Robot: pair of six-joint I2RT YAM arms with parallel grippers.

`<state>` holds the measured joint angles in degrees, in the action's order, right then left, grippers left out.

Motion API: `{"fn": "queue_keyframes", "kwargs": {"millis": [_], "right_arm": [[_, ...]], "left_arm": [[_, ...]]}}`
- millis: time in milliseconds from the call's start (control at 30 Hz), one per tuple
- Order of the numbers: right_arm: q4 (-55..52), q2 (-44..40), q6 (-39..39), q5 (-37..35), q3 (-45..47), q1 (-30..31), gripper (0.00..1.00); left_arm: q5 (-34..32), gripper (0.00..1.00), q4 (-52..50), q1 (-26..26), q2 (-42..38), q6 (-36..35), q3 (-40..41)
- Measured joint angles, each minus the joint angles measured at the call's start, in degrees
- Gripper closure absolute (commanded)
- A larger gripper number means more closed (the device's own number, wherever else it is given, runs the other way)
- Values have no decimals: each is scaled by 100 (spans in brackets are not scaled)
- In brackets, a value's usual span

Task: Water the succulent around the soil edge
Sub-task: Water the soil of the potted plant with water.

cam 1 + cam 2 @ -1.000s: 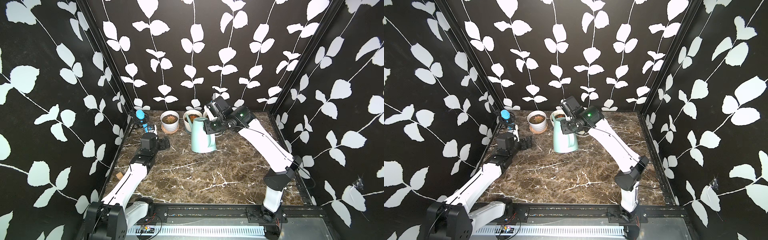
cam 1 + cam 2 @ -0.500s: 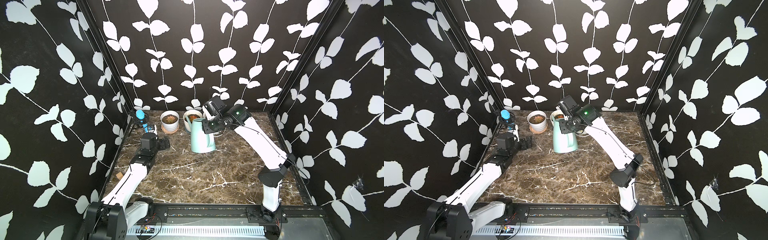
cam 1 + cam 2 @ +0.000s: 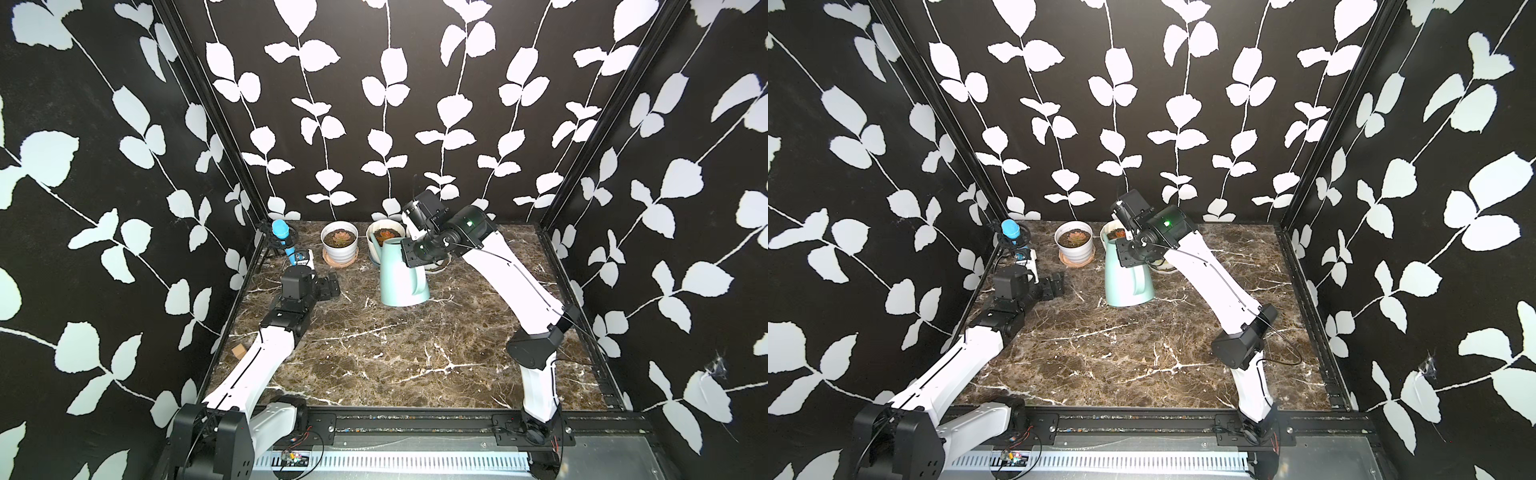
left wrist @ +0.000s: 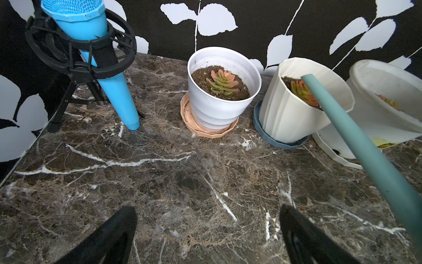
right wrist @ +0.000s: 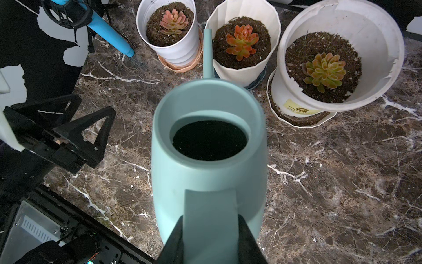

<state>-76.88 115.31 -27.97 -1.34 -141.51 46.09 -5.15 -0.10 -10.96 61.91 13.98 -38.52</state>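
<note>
Succulent (image 5: 242,42) with orange leaves sits in the faceted cream pot (image 5: 242,76), the middle of three pots along the back wall. Your right gripper (image 5: 210,230) is clamped on the handle of the teal watering can (image 5: 209,164), which stands upright, its spout (image 4: 342,123) tip at that pot's rim. Your left gripper (image 4: 206,209) rests low over the marble table (image 3: 374,365), spread wide and holding nothing, near the blue microphone (image 4: 114,91).

No readable text, yellow label (image 5: 299,108) on pot (image 5: 376,29) — blurred
</note>
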Motion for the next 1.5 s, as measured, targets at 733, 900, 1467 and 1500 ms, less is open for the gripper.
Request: {"fn": "queue_keyframes", "kwargs": {"millis": [733,900,1467,1500], "right_arm": [[-155,168,-173,140,-319,-227,100],[-151,168,-234,240,-361,-289,100],[-144,382,-431,538,-643,-492,100],[-138,389,-448,553,-643,-507,100]], "left_arm": [[0,1,0,0,0,0,0],[0,1,0,0,0,0,0],[0,1,0,0,0,0,0],[0,1,0,0,0,0,0]]}}
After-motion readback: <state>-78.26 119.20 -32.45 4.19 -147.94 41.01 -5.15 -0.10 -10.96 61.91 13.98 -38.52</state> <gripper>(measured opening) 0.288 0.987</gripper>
